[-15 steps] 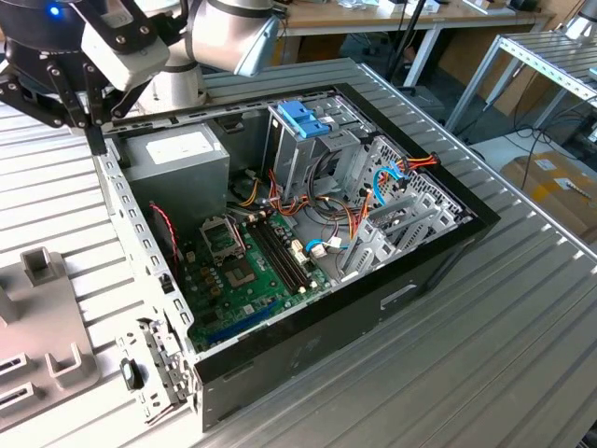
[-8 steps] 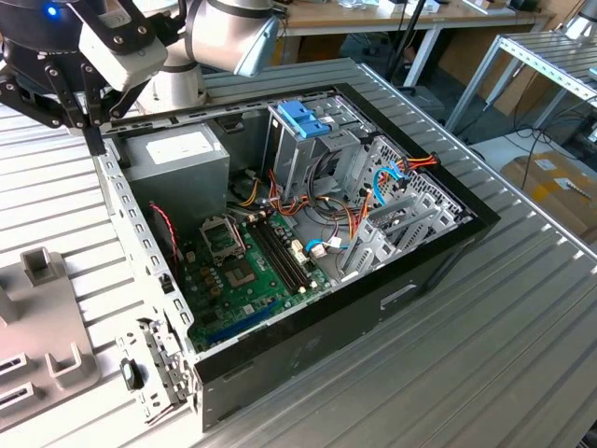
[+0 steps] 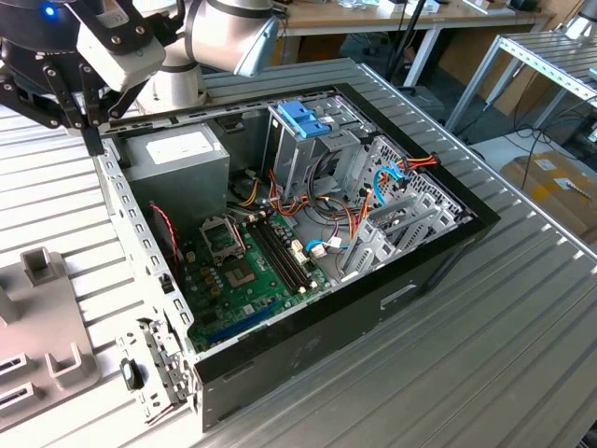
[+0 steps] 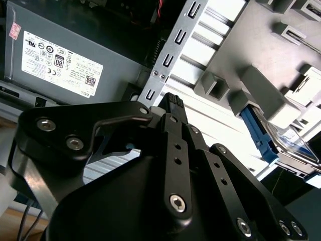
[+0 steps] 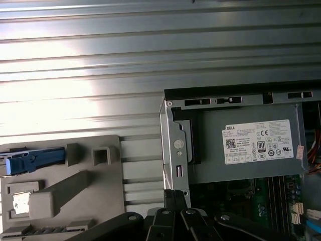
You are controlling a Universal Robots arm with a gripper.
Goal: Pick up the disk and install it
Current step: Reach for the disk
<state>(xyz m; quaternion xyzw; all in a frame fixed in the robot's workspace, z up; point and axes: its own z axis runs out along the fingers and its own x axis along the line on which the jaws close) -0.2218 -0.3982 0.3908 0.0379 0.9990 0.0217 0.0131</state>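
Exterior view: the gripper [image 3: 93, 145] is hanging over the corner of the open computer case [image 3: 438, 252] at the exterior view's left, just beside the grey box [image 3: 177, 163] with its white label. Whether it is touching the case rim cannot be told, but it is clenched shut; no object is showing in it. The label's print is too small to read here. A blue bracket [image 3: 303, 117] is standing up inside the case, and a grey tray [image 3: 56, 364] is lying on the ribbed table [image 3: 485, 355], cut off by the frame edge. Second wrist view: the gripper [image 4: 173, 100] is blocking much of the scene with its black links, its tip bare. The grey box [image 4: 125, 70] is showing a white label with rows of small marks, a square code and a pink sticker at one corner. The disk [image 4: 288, 143] is lying in the tray [image 4: 251, 50], blue rail along its edge, well apart from the gripper and partly cut off. First wrist view: the gripper [image 5: 175, 196] is sitting over the case corner beside the grey box [image 5: 210, 150]. The disk [image 5: 25, 163] is resting in the tray [image 5: 100, 201], with little more than its blue rail showing.
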